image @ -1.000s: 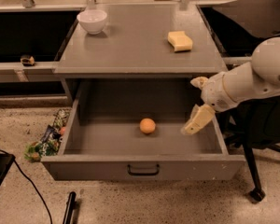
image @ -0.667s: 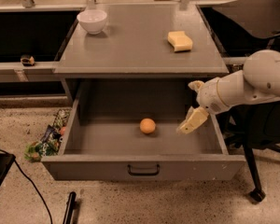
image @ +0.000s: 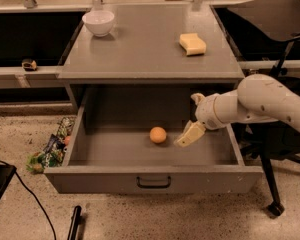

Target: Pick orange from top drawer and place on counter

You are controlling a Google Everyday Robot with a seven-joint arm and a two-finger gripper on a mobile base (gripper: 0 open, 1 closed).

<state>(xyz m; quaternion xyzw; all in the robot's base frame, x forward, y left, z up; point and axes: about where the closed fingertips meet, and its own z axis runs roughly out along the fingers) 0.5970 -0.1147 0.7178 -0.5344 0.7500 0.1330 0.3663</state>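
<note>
Leftward and slightly lower has come the gripper [image: 189,135], deeper into the open top drawer [image: 115,151] and nearer the orange [image: 158,135], which has not shifted. Above the drawer, the counter [image: 140,54] carries a white bowl [image: 99,22] at its back left and a yellow sponge [image: 192,43] at its back right, well apart. The drawer holds the orange near the middle of its floor. The white arm [image: 270,101] reaches in from the right side, and the gripper hangs just beside the orange, on the fruit's right, apart from it, with bare drawer floor between. The gripper is released. Crumpled wrappers [image: 50,149] lie on the speckled floor [image: 200,214] left of the drawer; a black chair [image: 275,14] stands at the right.
</note>
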